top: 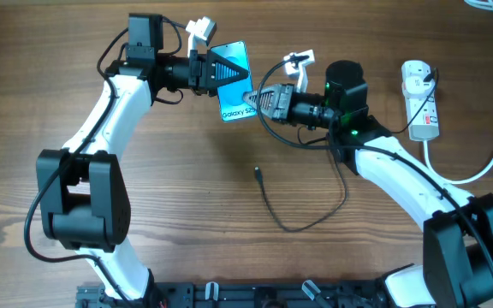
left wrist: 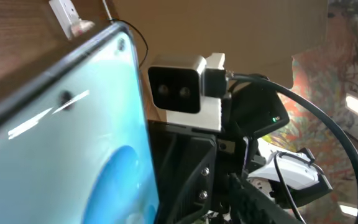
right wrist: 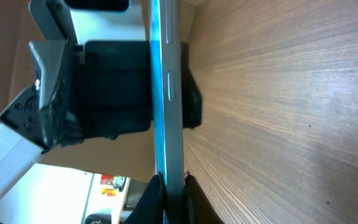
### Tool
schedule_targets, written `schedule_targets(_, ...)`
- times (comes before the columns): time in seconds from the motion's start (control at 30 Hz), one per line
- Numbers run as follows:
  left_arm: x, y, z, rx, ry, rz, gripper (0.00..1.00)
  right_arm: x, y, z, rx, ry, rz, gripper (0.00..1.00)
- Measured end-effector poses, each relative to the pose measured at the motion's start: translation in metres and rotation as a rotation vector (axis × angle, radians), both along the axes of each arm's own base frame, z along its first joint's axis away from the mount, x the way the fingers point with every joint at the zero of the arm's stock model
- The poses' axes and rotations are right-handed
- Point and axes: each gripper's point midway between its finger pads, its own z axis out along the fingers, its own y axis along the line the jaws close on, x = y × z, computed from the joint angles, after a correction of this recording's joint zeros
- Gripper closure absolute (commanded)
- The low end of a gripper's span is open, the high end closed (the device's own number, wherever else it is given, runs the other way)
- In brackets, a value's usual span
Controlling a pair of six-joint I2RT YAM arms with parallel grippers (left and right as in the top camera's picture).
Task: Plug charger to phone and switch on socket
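Observation:
The phone (top: 239,89) has a turquoise screen and is held off the table by my right gripper. My left gripper (top: 221,70) is closing on its upper part. My right gripper (top: 253,101) is shut on its right long edge, by the text. The screen fills the left of the left wrist view (left wrist: 61,143). The right wrist view shows the phone edge-on (right wrist: 166,93) with my right fingers (right wrist: 169,199) pinched on it. The charger (top: 294,228) lies loose on the table, its plug tip (top: 258,174) free below the phone. The socket (top: 420,101) lies at the far right, apart from both grippers.
A thick white cord (top: 486,167) loops from the socket along the right edge. The right arm (top: 400,175) crosses between the charger and the socket. The table is wooden (top: 187,197).

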Motion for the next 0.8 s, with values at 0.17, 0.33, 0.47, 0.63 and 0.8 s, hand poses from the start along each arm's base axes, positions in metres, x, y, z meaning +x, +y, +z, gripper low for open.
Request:
schedule_targets(0.17,0.006,0.005,-0.004,0.017,-0.021,0.03,0.79,-0.011,0.013,0.002,-0.005,-0.011,0.04,0.95)
schedule_targets(0.33,0.008,0.006,-0.005,0.027,-0.047,0.04,0.96,-0.013,0.012,-0.002,-0.02,0.009,0.032,0.41)
schedule_targets(0.47,0.01,0.009,-0.009,0.045,-0.034,0.057,0.96,-0.01,0.003,-0.018,-0.051,0.037,0.009,0.39)
schedule_targets(0.63,-0.02,0.022,-0.06,0.323,0.405,0.164,0.96,0.016,-0.058,-0.062,-0.143,0.132,-0.128,0.0)
schedule_targets(0.8,-0.088,0.029,-0.104,0.689,0.718,0.126,0.93,0.005,-0.109,-0.127,-0.365,0.361,-0.287,0.0)
